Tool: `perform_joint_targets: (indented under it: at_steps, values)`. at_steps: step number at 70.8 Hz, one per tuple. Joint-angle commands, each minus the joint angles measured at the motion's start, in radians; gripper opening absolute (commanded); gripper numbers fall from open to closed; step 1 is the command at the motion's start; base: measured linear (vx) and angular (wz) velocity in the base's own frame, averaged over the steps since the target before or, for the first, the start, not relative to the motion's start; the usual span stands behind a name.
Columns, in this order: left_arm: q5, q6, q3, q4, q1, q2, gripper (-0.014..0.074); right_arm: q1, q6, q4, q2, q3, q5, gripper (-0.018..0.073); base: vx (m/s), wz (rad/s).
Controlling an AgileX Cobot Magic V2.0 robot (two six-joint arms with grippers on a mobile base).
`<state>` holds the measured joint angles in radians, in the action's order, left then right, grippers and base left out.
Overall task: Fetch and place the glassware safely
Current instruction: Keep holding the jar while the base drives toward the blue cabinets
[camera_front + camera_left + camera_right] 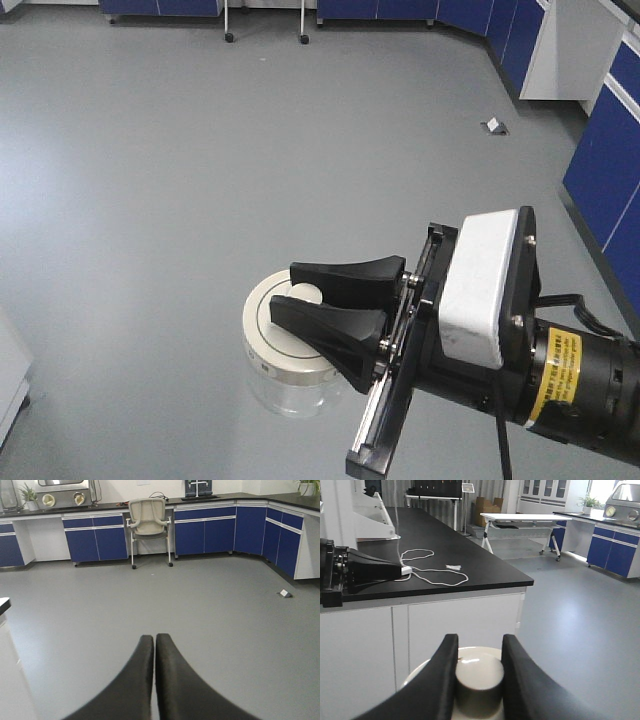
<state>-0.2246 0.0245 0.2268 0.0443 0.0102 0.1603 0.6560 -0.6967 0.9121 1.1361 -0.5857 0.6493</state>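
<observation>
Right wrist-mounted view: shows the right gripper (479, 647) clamped from both sides on the knob (479, 680), probably because that is the only narrow part to pinch

Front view: carries the jar (285, 395) by that knob, with the lid (262, 325) level under the fingers (345, 275) and the clear glass body hanging below it, over bare grey floor (200, 150) and resting on nothing

Puts all the weight on the lid, so looks risky if the lid sits loose

Keeps the load low and near the robot, likely for a steady ride

Holds the left gripper (154, 640) empty, fingers pressed together, tucked out of the way

Passes a black counter (445, 565) with a white cable (435, 572) on the left, a likely place to set the jar down
</observation>
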Motion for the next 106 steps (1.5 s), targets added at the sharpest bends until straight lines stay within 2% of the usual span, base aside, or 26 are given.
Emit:
perform_joint_targets:
  at_steps: [1, 106]
  values:
    - [0.066, -0.01, 0.027, -0.003, 0.005, 0.012, -0.0007, 0.001, 0.008, -0.043, -0.026, -0.033, 0.074, 0.0, 0.53, -0.06]
    - [0.063, -0.01, 0.027, -0.003, 0.005, 0.012, -0.0007, 0.001, 0.008, -0.043, -0.026, -0.033, 0.074, 0.0, 0.57, 0.0]
